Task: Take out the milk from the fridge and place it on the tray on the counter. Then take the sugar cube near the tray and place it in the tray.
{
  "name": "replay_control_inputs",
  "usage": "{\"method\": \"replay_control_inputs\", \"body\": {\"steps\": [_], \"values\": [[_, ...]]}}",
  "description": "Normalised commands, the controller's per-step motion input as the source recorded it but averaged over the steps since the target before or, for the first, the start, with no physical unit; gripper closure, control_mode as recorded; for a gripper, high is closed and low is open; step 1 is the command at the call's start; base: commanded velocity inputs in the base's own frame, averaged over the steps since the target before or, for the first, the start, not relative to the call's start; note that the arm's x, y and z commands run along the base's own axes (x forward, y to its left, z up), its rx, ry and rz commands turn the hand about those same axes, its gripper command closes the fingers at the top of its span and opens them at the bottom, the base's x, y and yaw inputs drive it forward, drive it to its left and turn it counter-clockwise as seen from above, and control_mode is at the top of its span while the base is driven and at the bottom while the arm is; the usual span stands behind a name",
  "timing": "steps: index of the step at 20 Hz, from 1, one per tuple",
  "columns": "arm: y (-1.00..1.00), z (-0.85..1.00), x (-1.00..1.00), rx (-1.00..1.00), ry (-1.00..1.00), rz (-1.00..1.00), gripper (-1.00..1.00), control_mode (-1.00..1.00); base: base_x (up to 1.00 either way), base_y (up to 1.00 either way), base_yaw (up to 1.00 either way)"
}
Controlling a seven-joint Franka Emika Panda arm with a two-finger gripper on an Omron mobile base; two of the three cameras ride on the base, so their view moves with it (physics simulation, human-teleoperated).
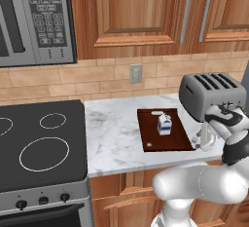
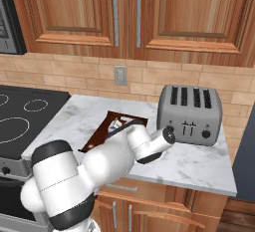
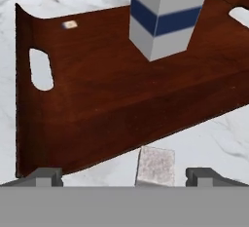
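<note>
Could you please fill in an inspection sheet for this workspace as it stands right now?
Surface: marbled counter, beside a black stovetop.
Job's things: milk upright on the tray; sugar cube on the counter just off the tray's near edge.
Clutter: silver toaster right of the tray.
Hand: hand low over the counter, jaws open, sugar cube between the fingertips, nothing gripped.
Cables: nothing seen.
Surroundings: wooden wall cabinets, brick backsplash with an outlet, microwave.
</note>
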Motion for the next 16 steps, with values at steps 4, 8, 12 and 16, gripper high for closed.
{"method": "replay_control_inputs", "body": {"steps": [4, 8, 12, 16], "values": [[-0.01, -0.15, 0.19, 0.0, 0.0, 0.0, -1.0, -1.0, 0.0, 0.0, 0.0], [-0.09, -0.13, 0.26, 0.0, 0.0, 0.02, -1.0, -1.0, 0.0, 0.0, 0.0], [-0.26, -0.11, 0.26, 0.03, 0.02, 0.05, -1.0, -1.0, 0.0, 0.0, 0.0], [-0.35, -0.07, 0.14, 0.04, 0.02, 0.08, -1.0, -1.0, 0.0, 0.0, 0.0]]}}
